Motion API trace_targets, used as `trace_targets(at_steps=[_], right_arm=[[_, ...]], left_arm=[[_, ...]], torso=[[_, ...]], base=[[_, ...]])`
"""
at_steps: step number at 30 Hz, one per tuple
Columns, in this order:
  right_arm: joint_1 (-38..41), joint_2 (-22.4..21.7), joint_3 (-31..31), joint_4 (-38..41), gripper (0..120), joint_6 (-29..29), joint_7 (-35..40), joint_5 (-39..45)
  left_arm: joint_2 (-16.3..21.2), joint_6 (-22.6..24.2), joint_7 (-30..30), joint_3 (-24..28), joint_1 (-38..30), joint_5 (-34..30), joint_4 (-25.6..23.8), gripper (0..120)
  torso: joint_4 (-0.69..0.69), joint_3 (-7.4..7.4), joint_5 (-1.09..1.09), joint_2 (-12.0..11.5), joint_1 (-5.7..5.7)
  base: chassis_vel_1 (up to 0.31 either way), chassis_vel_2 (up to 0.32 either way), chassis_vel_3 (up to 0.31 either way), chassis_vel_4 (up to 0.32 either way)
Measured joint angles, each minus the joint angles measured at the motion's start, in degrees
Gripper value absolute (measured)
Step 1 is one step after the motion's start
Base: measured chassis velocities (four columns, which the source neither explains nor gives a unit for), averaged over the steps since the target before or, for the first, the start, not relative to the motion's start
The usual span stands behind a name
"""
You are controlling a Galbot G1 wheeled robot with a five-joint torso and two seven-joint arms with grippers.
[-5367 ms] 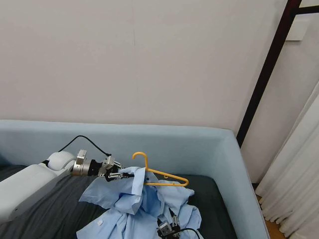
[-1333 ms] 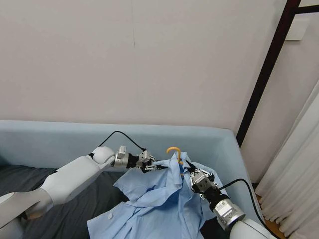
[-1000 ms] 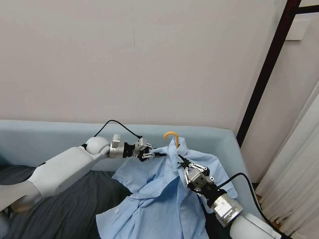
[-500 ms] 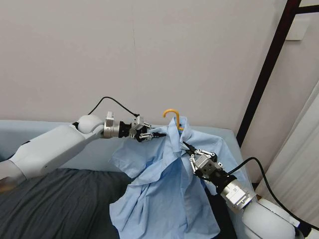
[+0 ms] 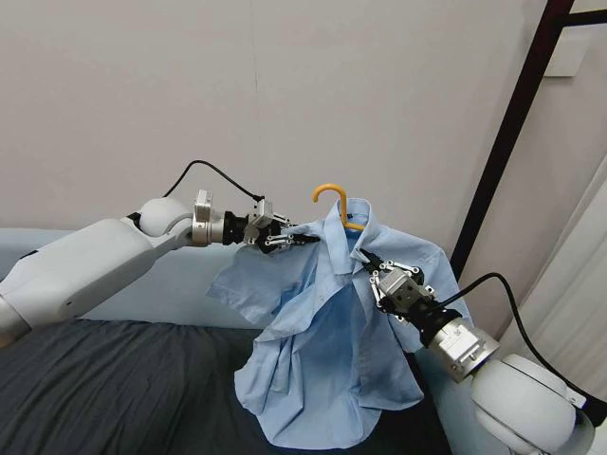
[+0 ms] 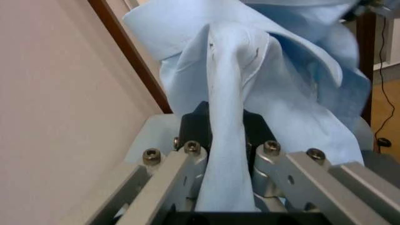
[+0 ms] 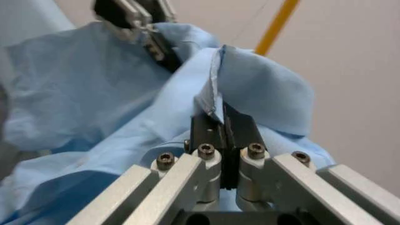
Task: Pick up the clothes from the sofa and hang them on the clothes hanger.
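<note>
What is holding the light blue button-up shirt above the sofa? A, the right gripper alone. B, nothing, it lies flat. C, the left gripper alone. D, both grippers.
D: the left gripper and the right gripper each pinch a fold of the light blue button-up shirt, which hangs between them.
</note>
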Motion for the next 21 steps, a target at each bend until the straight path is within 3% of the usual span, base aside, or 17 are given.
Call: trace_targets(at_steps=[4, 9, 15, 19, 21], right_arm=[[-3.2, -0.8, -0.8, 2.3, 19, 0.1, -2.9, -1.7], [-3.7, -0.9, -1.0, 2.4, 30, -0.1, -3.8, -3.5], [-4.5, -1.8, -0.2, 3.6, 56, -0.4, -4.2, -3.0], [-5.9, -1.8, -0.3, 4.1, 69, -3.1, -3.1, -3.6], [-6.8, -1.0, -0.3, 4.2, 81, -7.6, 0.2, -3.1]], left_arm=[[-0.6, 0.0, -0.8, -1.6, 1.0, 0.0, 0.4, 7], [-0.7, 0.1, -1.0, -2.0, 1.3, -0.1, 0.1, 7], [-0.3, 0.0, -1.2, -3.4, 2.1, -0.2, 0.7, 7], [0.7, -0.1, -1.2, -4.4, 2.6, -0.2, 0.8, 7], [1.7, -0.1, -1.2, -5.5, 3.0, -0.4, 0.2, 7]], torso=[[-0.01, 0.0, 0.0, 0.0, 0.0], [-0.01, 0.0, 0.01, 0.0, 0.0], [-0.01, 0.0, 0.01, 0.0, 0.0], [-0.02, 0.0, 0.0, 0.0, 0.0], [0.01, 0.0, 0.01, 0.0, -0.01]], base=[[0.0, 0.0, 0.0, 0.0], [0.0, 0.0, 0.0, 0.0], [0.0, 0.0, 0.0, 0.0], [0.0, 0.0, 0.0, 0.0], [0.0, 0.0, 0.0, 0.0]])
